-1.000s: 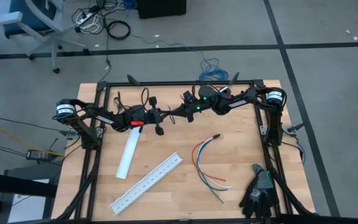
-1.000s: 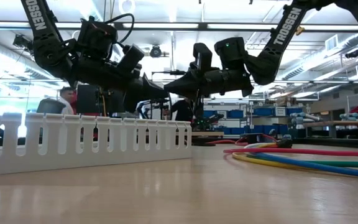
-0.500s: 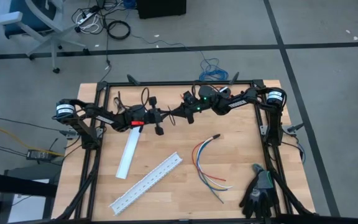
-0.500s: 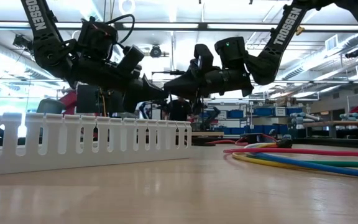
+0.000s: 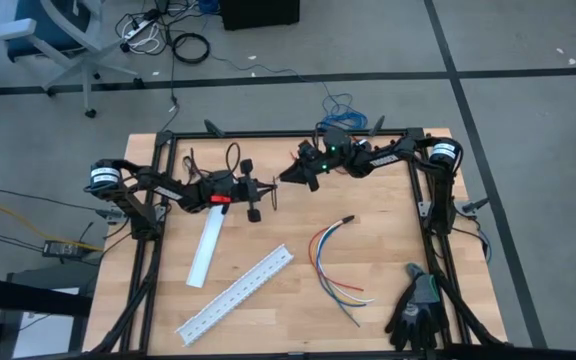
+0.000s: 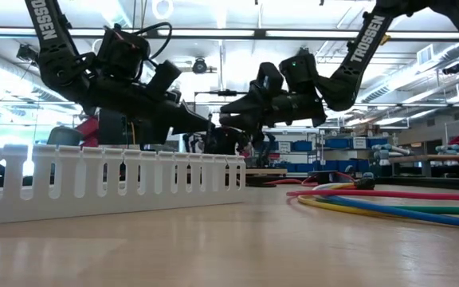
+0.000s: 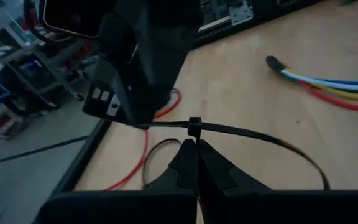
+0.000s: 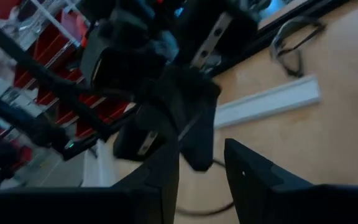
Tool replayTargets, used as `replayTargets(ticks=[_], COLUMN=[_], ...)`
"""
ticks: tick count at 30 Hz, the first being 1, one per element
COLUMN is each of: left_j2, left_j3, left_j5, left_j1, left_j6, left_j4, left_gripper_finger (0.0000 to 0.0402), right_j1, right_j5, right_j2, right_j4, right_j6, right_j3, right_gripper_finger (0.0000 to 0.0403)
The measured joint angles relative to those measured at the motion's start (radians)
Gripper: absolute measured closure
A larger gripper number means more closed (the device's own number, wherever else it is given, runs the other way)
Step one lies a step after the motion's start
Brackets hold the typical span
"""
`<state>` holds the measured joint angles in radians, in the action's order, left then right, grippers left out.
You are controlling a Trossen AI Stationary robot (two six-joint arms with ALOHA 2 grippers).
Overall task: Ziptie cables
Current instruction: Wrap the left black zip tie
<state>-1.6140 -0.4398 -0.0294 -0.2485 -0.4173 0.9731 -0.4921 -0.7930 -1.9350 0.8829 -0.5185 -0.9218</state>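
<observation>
We see both arms raised above the far half of the wooden surface (image 5: 368,270), their tips pointing at each other. The left gripper (image 7: 195,149) has its jaws closed on a black zip tie (image 7: 241,132), pinching it right at the small square head; the strap runs out to either side and curves round into a loop. The right gripper (image 5: 290,176) hovers just beside the left gripper's tip, near the far edge, and its jaws stand partly apart with a clear gap between the two fingers (image 8: 253,171), holding nothing that we can make out.

The cables (image 5: 333,262) lie flat on the surface, well apart from both grippers, on the right arm's side: a bunch of red, orange, blue, green and white wires curving together, with the black-sleeved end toward the far side. A black glove (image 5: 415,310) rests near them at the near right corner. A white slotted cable duct (image 5: 236,294) lies slantwise on the left half, with its flat white cover strip (image 5: 206,247) just beside it. A thin red wire (image 7: 143,149) curls on the surface below the right arm.
</observation>
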Motion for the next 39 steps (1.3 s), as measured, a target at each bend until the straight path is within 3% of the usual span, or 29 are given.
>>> replayTargets(ticks=[5, 12, 23, 26, 32, 39], left_j2=[0.000, 0.000, 0.000, 0.000, 0.000, 0.000], left_j3=[0.000, -0.001, -0.043, -0.043, -0.043, -0.043], left_j5=[0.008, 0.002, 0.001, 0.001, -0.002, -0.002], left_j1=[0.000, -0.001, -0.002, -0.002, -0.003, 0.003], left_j6=[0.003, 0.002, -0.001, -0.001, -0.001, 0.002], left_j4=[0.001, 0.002, -0.029, -0.030, -0.034, -0.037], left_gripper_finger=[0.0401, 0.0401, 0.0401, 0.0401, 0.0401, 0.0401], right_j1=[0.000, 0.054, 0.067, 0.067, 0.066, 0.049], right_j5=[0.008, 0.098, 0.112, 0.104, 0.089, 0.122], right_j2=[-0.001, -0.001, -0.002, -0.002, -0.002, -0.002], right_j4=[-0.034, -0.021, -0.028, -0.033, -0.031, -0.028], right_j6=[0.027, 0.052, 0.041, 0.042, 0.080, 0.093], right_j3=[0.000, -0.003, -0.045, -0.045, -0.045, -0.045], right_gripper_finger=[0.0290, 0.0291, 0.0294, 0.0312, 0.0394, 0.0402])
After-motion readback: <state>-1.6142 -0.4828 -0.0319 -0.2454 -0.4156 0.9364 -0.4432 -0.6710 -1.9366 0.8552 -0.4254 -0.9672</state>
